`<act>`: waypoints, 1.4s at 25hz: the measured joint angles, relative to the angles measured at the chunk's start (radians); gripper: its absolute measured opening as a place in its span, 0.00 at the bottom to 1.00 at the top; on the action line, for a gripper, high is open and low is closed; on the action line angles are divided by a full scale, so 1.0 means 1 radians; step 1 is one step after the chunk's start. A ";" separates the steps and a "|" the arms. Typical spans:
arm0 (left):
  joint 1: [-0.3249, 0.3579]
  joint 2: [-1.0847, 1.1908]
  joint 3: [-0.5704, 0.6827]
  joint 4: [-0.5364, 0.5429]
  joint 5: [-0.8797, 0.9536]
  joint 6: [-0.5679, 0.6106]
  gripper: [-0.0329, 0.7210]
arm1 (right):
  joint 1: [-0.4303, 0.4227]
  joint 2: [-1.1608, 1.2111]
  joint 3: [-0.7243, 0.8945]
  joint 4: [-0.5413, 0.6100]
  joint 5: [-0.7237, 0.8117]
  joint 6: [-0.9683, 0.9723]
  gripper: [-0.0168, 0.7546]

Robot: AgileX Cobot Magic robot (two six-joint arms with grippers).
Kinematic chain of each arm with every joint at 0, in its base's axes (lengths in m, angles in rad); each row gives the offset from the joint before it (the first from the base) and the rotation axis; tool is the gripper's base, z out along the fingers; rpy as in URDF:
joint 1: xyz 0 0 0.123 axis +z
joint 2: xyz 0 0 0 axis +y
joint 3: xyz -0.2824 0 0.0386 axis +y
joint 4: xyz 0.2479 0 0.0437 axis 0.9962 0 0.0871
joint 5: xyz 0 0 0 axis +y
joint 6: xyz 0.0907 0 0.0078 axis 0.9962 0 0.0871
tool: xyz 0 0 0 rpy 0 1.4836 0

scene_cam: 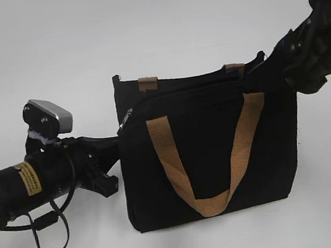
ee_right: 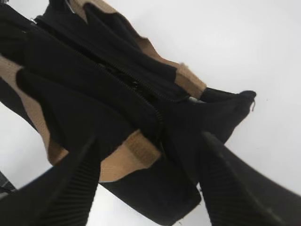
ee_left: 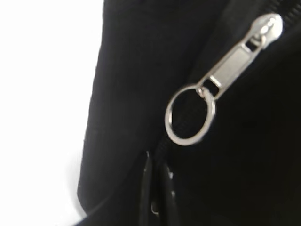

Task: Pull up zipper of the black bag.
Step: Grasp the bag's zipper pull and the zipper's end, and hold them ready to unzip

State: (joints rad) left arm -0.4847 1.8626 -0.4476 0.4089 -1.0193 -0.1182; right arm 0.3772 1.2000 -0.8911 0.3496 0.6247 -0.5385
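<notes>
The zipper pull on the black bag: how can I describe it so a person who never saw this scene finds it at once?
Start at the black bag standing upright on the white table. Follow its top edge to the corner beside the left gripper. There hangs the zipper pull, a small silver metal tab with a round ring, the only shiny part; the tan strap tabs nearby are woven cloth.

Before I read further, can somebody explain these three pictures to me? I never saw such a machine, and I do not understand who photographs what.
It is a robot with two arms, each ending in a pincer. One camera looks from outside; two sit on the wrists. A rectangular black fabric bag with tan handles stands on a white table. The left pincer, nearly closed, sits just below the small silver zipper pull with its ring, not holding it. The right pincer is open around the bag's other top corner.
</notes>
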 joint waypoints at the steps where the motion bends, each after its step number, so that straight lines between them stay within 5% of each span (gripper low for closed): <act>1: 0.000 -0.013 0.010 -0.003 0.002 0.000 0.05 | 0.000 0.000 0.000 0.020 0.000 -0.002 0.66; 8: 0.000 -0.208 0.113 -0.085 0.002 0.010 0.05 | 0.009 0.000 0.000 0.266 0.002 -0.229 0.61; 13: 0.000 -0.334 0.129 -0.085 0.002 0.014 0.05 | 0.123 0.013 -0.001 0.379 0.002 -0.438 0.56; 20: 0.000 -0.421 0.129 -0.044 0.005 0.034 0.05 | 0.232 0.150 -0.013 0.459 -0.060 -0.478 0.52; 28: -0.002 -0.485 0.130 -0.039 -0.029 0.037 0.05 | 0.241 0.326 -0.127 0.512 -0.098 -0.480 0.51; 35: -0.004 -0.492 0.130 -0.037 -0.081 0.038 0.05 | 0.241 0.384 -0.172 0.512 -0.111 -0.486 0.39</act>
State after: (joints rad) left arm -0.4888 1.3711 -0.3176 0.3721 -1.1002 -0.0798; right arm 0.6181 1.5837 -1.0628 0.8611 0.5136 -1.0246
